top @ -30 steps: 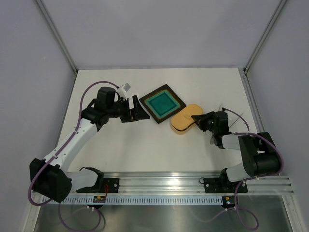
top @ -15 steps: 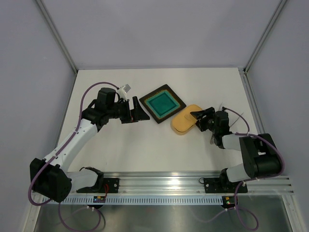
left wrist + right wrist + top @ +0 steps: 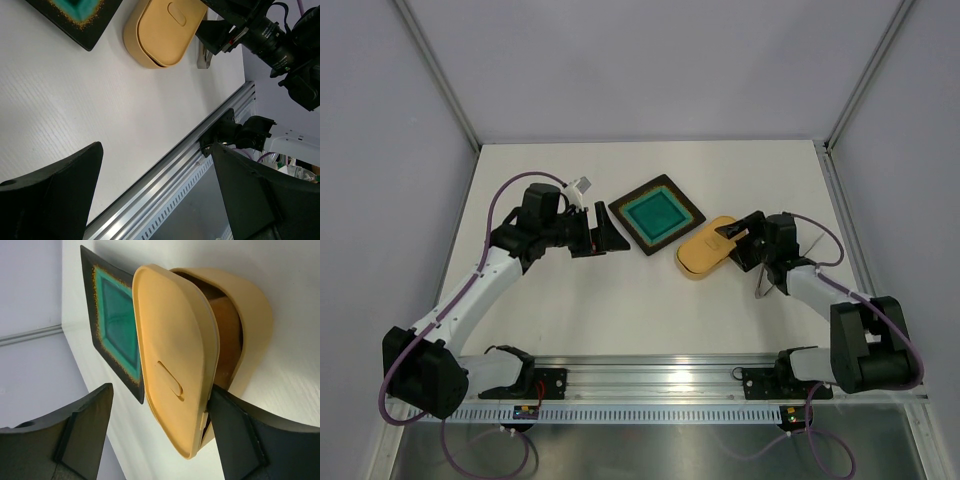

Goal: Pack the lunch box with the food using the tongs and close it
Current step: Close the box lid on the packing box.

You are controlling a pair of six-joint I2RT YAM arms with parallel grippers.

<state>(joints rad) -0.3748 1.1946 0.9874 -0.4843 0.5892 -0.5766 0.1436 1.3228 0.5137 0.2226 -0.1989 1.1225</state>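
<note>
The yellow-orange lunch box [image 3: 698, 256] lies right of centre with its lid [image 3: 170, 355] resting askew on it; one side is lifted, so a dark gap into the box [image 3: 250, 325] shows. The brown food is partly visible inside. My right gripper [image 3: 738, 236] stands open at the box's right end, and the lid's edge lies between its fingers [image 3: 85, 435]. The silver tongs [image 3: 763, 288] lie on the table under my right forearm. Left of the plate, my left gripper [image 3: 603, 232] hangs open with nothing in it.
A square teal plate [image 3: 658, 213] with a dark rim sits just left of the lunch box, and nothing shows on it. The aluminium rail [image 3: 650, 375] runs along the near table edge. Grey walls enclose the back and both sides.
My right gripper has opened and its jaws now stand wide round the lid's end. The right forearm has swung outward to the right. The left arm has not moved.
</note>
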